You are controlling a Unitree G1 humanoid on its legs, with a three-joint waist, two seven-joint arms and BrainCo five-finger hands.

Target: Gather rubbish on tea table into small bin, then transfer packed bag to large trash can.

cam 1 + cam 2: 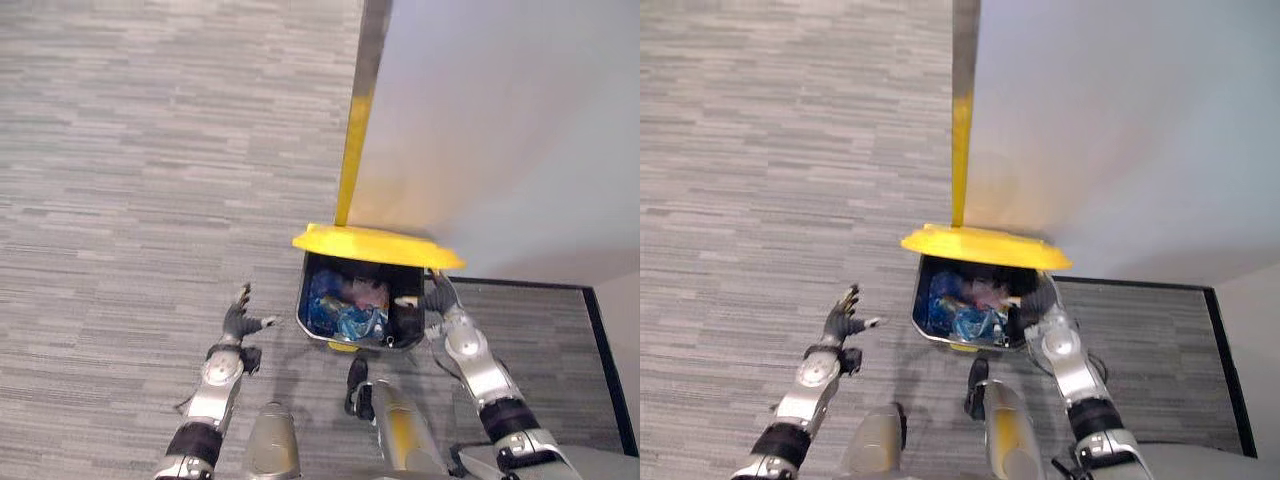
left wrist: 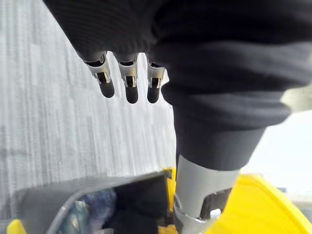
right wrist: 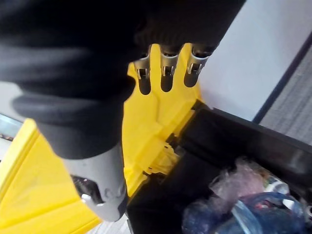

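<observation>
One large black plastic trash can stood on the grey carpet floor against the white wall. Its one yellow lid was tipped up at the back, so the can was open.

Contents counted: one crumpled blue plastic bag bundle low in the can, and one pinkish clear plastic wad just behind it and touching it. Couldn't tell if anything lay under them.

Right hand was at the can's right rim, just under the lid edge. Fingers were straight, thumb stuck out over the opening, holding nothing.

Left hand was over the carpet, left of the can and apart from it, with fingers spread wide and empty.

One yellow-and-grey vertical strip ran up the wall corner behind the lid.
</observation>
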